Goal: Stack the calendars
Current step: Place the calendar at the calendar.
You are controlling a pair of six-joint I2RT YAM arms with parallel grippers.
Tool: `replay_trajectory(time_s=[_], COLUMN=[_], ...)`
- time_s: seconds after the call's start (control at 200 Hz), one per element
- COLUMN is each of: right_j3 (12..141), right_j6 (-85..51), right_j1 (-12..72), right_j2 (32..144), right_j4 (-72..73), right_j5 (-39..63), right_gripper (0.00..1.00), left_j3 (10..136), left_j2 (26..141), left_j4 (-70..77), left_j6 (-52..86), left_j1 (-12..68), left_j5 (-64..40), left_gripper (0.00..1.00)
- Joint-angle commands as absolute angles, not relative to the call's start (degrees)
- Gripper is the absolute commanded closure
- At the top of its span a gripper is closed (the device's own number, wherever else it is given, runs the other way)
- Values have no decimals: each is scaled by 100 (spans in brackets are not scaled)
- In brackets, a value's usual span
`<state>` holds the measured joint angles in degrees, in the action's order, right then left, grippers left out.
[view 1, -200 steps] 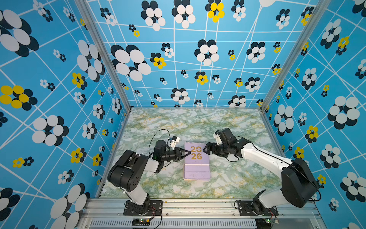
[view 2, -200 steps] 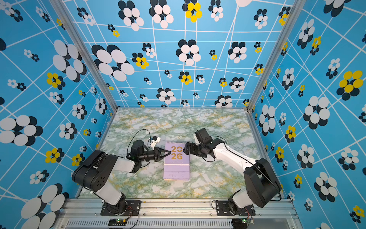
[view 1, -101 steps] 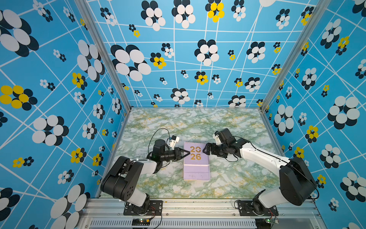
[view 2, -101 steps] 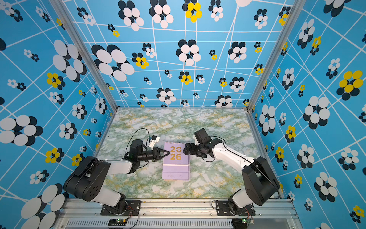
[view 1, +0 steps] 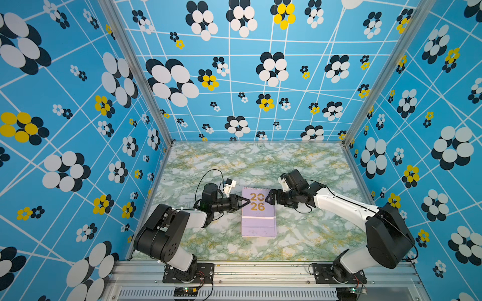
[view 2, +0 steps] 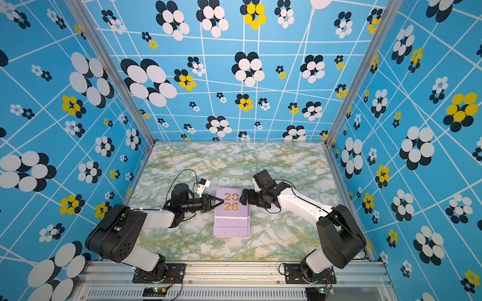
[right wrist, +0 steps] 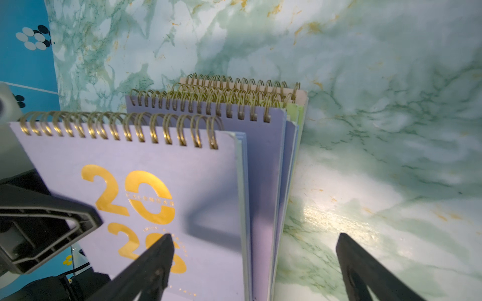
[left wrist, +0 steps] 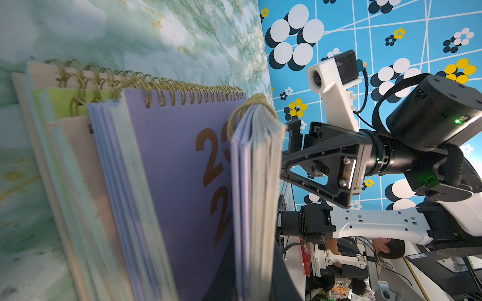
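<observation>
Surface: green-and-white marble-print tabletop [view 1: 313, 166], boxed in by blue walls [view 1: 234, 78] printed with flowers.
Stack: the calendars lie piled as one stack [view 1: 258, 229] near the middle of the tabletop, with the gold spiral bindings on the stack's far side.
Top lilac calendar: the top lilac calendar [right wrist: 156, 161] has its gold "2026" cover facing up. In the wrist views it sits higher than the rest of the stack and is offset toward the stack's left side.
Below it: a second lilac calendar [right wrist: 263, 169] comes next. Edges of a yellow calendar [right wrist: 297, 112] and a peach calendar [right wrist: 300, 93] show at the stack's right and far sides.
Left gripper: the left gripper [view 1: 247, 201] is at the stack's left side, pinching the left edge of the top lilac calendar. Its pointed tip reaches the "20".
Right gripper: the right gripper [right wrist: 254, 235] is at the stack's right side, spread wide and holding nothing. One of its fingers [right wrist: 156, 260] is over the "26" and the other is past the stack's right edge, over bare marble.
Arms: both arms reach in low, one on each side of the stack.
</observation>
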<state>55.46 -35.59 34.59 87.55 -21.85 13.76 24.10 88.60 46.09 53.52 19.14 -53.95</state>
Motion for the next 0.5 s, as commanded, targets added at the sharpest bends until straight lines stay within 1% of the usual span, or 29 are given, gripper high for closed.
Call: replay_trajectory(time_s=[0.0,0.495], right_j3=[5715,5783], right_j6=[-3659,-3788], right_j1=[3539,3729], right_j2=[8859,9016], right_j4=[-2145,-2034], right_j5=[1327,1362], right_gripper=[1,1], left_j3=[2574,2616], left_j2=[8908,9101], left_j4=[4790,5008], left_j6=[5282,5388], left_j1=[1867,1864], left_j5=[-5309,-5379], left_gripper=[100,100])
